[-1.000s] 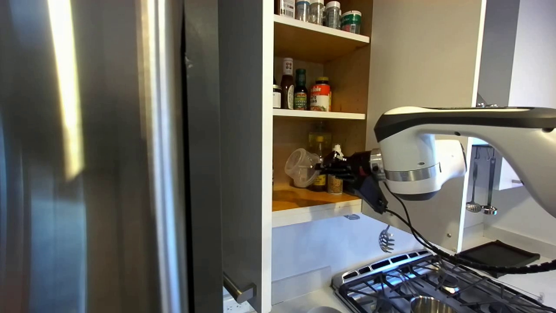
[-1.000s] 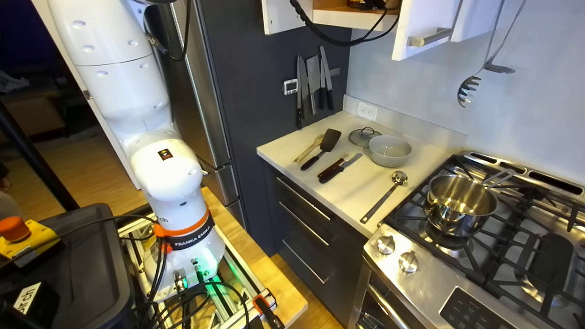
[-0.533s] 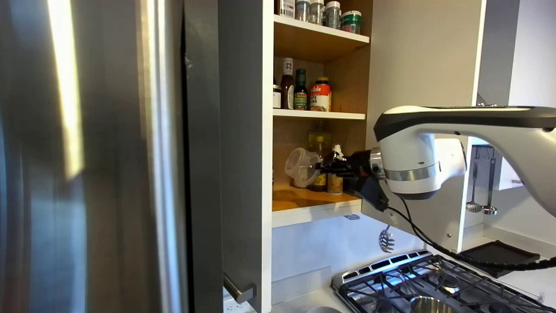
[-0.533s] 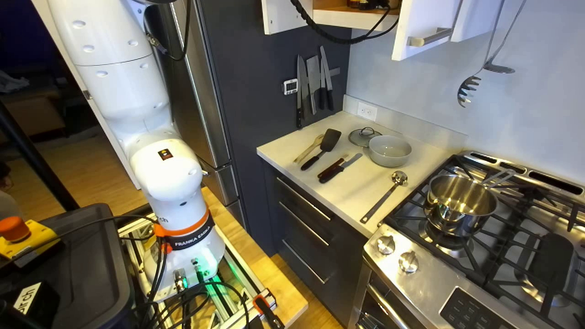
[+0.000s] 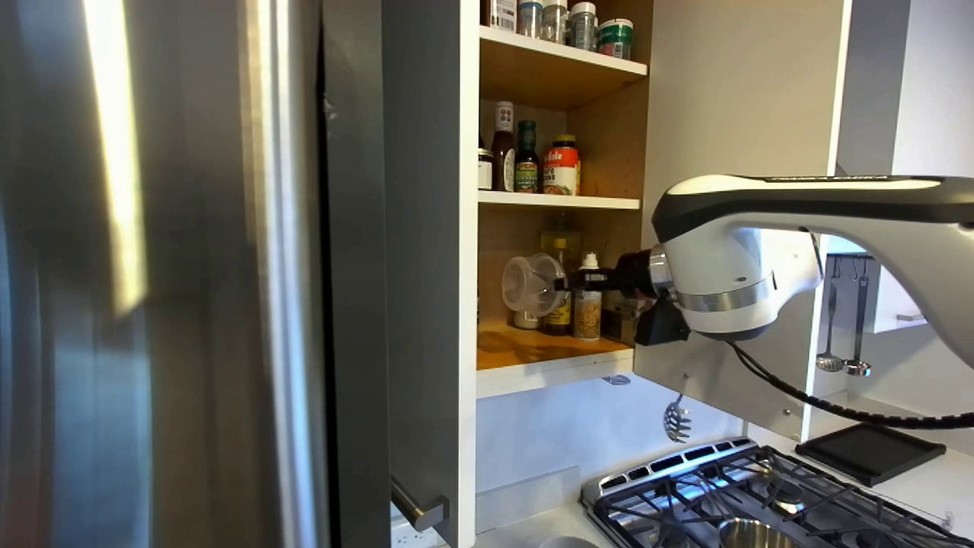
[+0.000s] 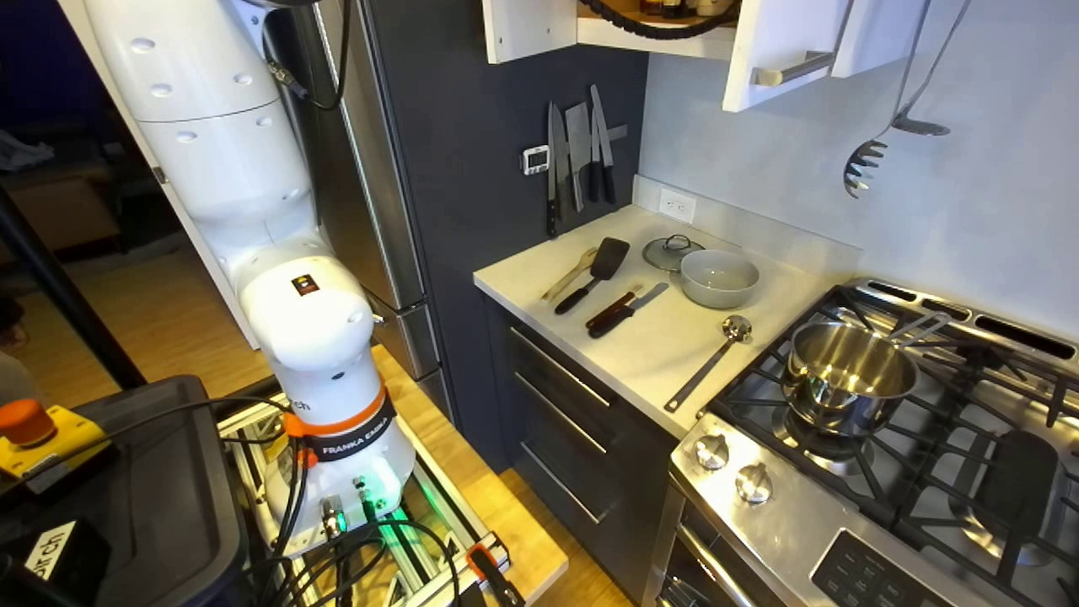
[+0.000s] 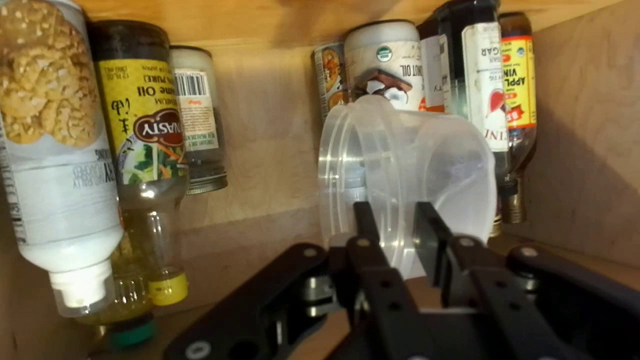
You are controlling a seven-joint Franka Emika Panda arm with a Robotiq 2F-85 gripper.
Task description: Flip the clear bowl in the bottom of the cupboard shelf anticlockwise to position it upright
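Bowl: on its side over the bottom shelf, looking clear of it.
Tool: partly closed, its jaws either side of part of the bowl; we judge it has a hold.
Roll: since half a second ago, tool and bowl have turned together; we judge the flip under way, upright not yet reached.
Inside bowl: nothing we can make out.
Oil bottle: dark toward its base, see-through near its neck.
Jar: we can't tell what's inside.
Pot: bare metal and glints.
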